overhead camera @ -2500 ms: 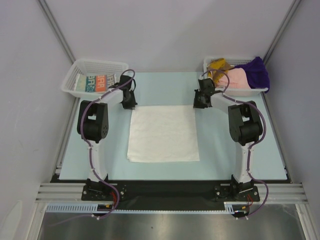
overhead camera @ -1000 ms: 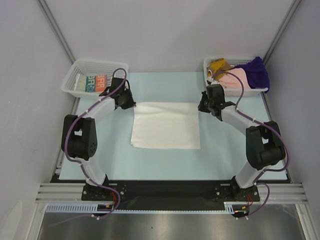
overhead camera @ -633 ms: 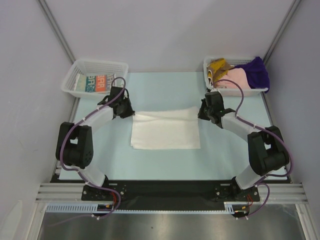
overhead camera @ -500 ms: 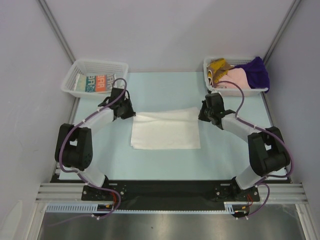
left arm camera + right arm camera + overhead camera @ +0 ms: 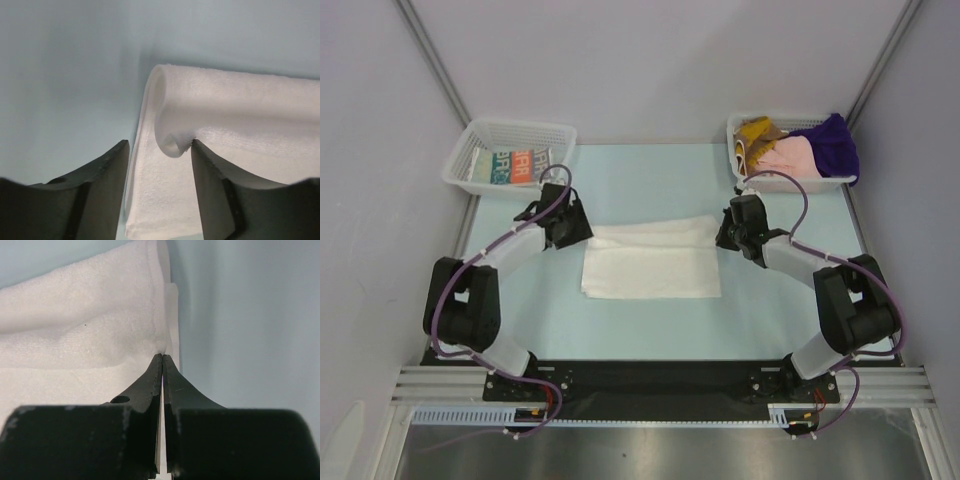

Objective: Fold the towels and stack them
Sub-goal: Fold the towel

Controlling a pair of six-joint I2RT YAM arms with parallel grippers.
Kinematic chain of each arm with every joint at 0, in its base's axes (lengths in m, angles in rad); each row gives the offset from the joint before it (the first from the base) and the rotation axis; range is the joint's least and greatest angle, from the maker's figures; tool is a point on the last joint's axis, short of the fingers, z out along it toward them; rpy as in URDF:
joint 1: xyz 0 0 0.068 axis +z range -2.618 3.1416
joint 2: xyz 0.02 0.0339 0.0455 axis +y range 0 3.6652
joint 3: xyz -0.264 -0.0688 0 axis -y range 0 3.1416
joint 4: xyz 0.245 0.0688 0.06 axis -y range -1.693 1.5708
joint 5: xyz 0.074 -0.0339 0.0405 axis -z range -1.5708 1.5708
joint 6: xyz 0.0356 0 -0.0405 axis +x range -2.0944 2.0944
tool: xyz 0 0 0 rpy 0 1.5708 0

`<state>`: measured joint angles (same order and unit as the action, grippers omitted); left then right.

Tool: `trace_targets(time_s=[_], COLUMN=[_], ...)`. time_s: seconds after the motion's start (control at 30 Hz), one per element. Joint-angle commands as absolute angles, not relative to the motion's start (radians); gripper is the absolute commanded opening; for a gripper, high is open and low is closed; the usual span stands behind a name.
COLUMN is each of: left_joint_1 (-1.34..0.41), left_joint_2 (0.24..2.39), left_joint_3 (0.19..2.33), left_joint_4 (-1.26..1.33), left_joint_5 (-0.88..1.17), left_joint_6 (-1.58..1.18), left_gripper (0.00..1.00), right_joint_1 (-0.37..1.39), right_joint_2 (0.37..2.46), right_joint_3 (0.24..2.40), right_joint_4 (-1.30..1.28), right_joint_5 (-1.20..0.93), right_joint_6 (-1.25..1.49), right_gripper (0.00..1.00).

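Pinching white towel (image 5: 650, 272) corner, right jaws pressed together, left jaws spread astride fold

A white towel (image 5: 650, 272) lies on the pale blue surface (image 5: 650, 180), its far part doubled toward the near edge in a soft, raised fold. The left gripper (image 5: 582, 232) sits at the fold's left end and the right gripper (image 5: 722, 236) at its right end; their jaws cannot be made out from above. At the far left, a white basket (image 5: 458, 162) holds an orange-teal-white print towel (image 5: 515, 165). The far-right basket (image 5: 790, 184) holds mustard (image 5: 755, 130), pink (image 5: 790, 155) and purple (image 5: 832, 140) towels.
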<state>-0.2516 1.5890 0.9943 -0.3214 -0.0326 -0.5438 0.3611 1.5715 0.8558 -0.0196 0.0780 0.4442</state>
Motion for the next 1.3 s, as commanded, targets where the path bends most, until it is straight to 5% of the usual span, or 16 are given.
trace_targets(time_s=[0.0, 0.27, 0.47, 0.6, 0.8, 1.27], left_joint_1=[-0.255, -0.268, -0.324, -0.345, -0.354, -0.359], left_joint_2=[1.49, 1.382, 1.401, 1.408, 1.446, 1.542], left_joint_3=[1.037, 0.953, 0.927, 0.896, 0.885, 0.919], left_joint_4=[-0.388, -0.37, -0.388, -0.393, -0.37, -0.367], left_joint_5=[-0.113, -0.043, -0.052, -0.069, -0.044, -0.051], left_joint_6=[-0.59, -0.782, -0.827, -0.86, -0.87, -0.833], left_gripper=[0.61, 0.67, 0.63, 0.58, 0.52, 0.57], right_joint_1=[0.368, 0.373, 0.368, 0.348, 0.337, 0.365], right_joint_2=[1.54, 1.511, 1.427, 1.364, 1.472, 1.505], right_joint_3=[0.847, 0.807, 0.782, 0.772, 0.888, 0.966], right_joint_4=[0.049, 0.066, 0.009, -0.055, -0.167, -0.12], right_joint_5=[0.08, 0.08, 0.089, 0.087, 0.075, 0.06], right_joint_6=[0.44, 0.445, 0.457, 0.483, 0.465, 0.457], right_gripper=[0.0, 0.01, 0.32, 0.39, 0.43, 0.51])
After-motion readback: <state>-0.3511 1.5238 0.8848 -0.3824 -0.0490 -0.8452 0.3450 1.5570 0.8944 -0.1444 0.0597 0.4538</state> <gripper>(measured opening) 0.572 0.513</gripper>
